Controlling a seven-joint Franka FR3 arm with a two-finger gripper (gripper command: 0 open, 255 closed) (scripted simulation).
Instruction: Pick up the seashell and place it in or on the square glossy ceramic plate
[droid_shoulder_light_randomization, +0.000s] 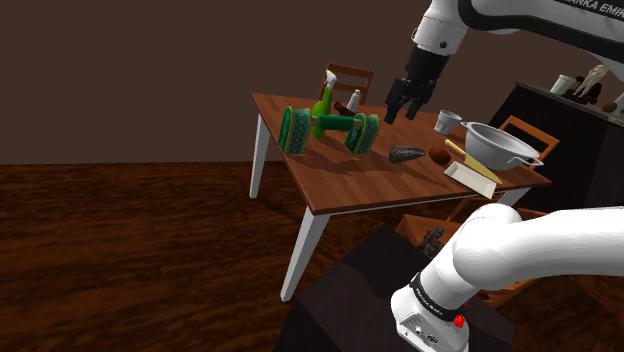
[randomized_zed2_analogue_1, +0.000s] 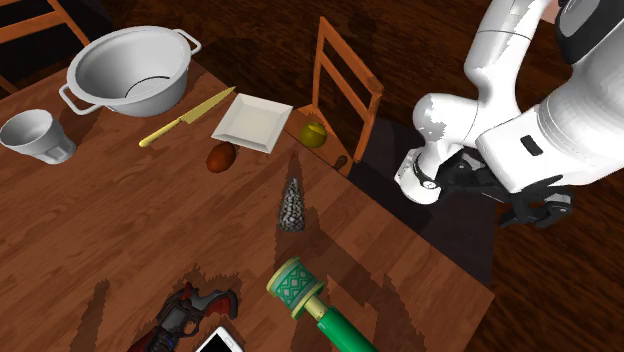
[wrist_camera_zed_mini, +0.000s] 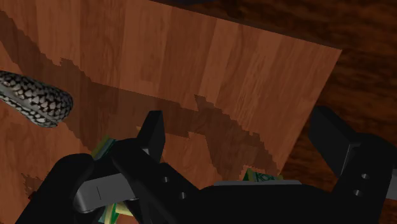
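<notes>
The hand (wrist_camera_zed_mini: 242, 127) is open and empty, its two black fingers (wrist_camera_zed_mini: 153, 130) standing wide apart with only bare wood showing between them. It hangs from the white arm (droid_shoulder_light_randomization: 445, 30), which stretches in from high at the shoulder view's right and bends down at the wrist. The fingers therefore point down at the counter (droid_shoulder_light_randomization: 335, 180) from well above it, over its near part, close to the green dumbbell. The counter is a brown wooden top on white legs, and it is crowded. A big grey two-handled pot (randomized_zed2_analogue_1: 132, 68) stands toward one end and a green dumbbell (randomized_zed2_analogue_1: 310, 300) lies toward the other, with the things that matter between them. The square white plate (randomized_zed2_analogue_1: 252, 122) lies flat near the counter's edge by the wooden chair (randomized_zed2_analogue_1: 340, 80) and has nothing on it. A yellow knife (randomized_zed2_analogue_1: 187, 116) lies alongside it, and a small brown oval thing (randomized_zed2_analogue_1: 222, 156) sits just off its corner. The seashell (randomized_zed2_analogue_1: 292, 207), a speckled grey cone, lies on the wood near the plate but apart from it. Seen from the wrist, it sits off to one side of the fingers, outside them and untouched. As I read it, nothing of the task is done: the shell is not yet grasped, so reaching it, closing on it, lifting it and setting it on the plate are all left.
</notes>
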